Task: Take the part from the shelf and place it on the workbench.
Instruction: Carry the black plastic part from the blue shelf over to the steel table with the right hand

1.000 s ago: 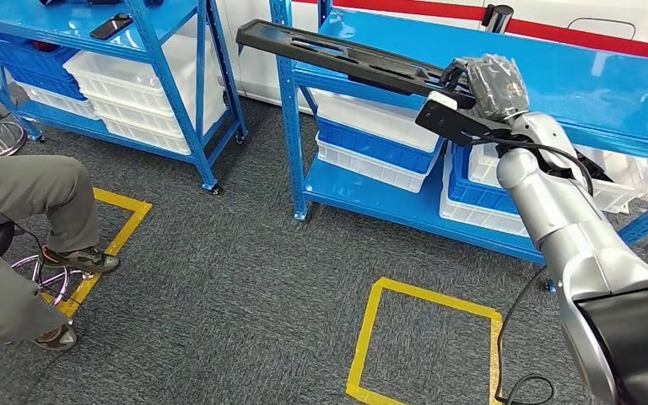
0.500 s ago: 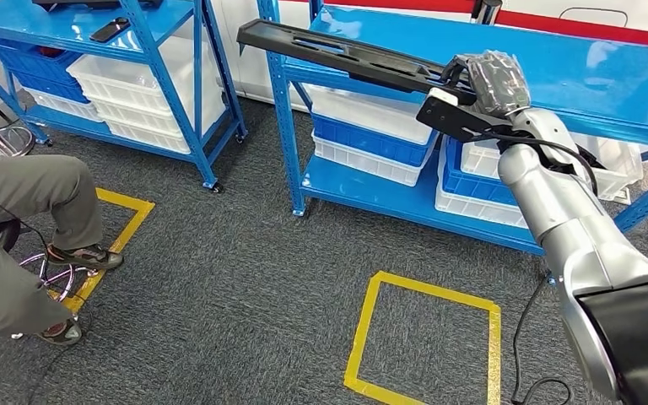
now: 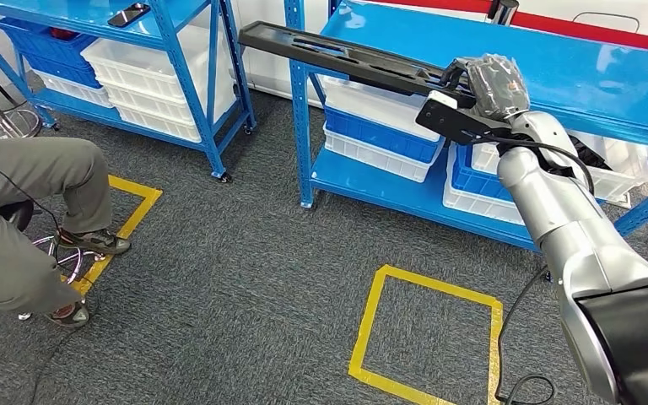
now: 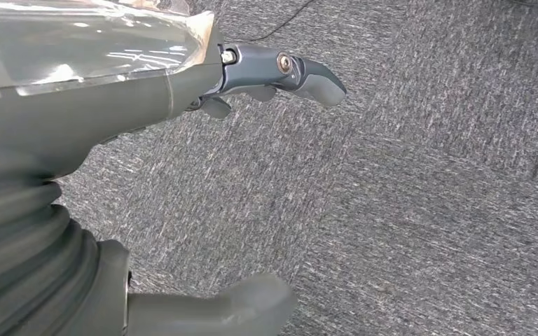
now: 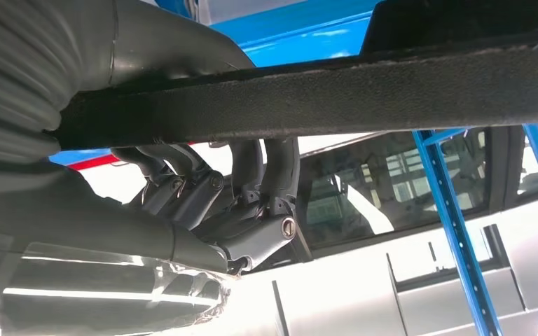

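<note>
The long black slotted plastic part stuck out sideways from the right hand, which gripped one end, fingers curled over it. The left hand hung over carpet, fingers apart, holding nothing.

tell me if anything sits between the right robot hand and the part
Nothing does. The right robot hand already grips the part at its near end, fingers wrapped around it, holding it out in the air in front of the blue shelf.
</note>
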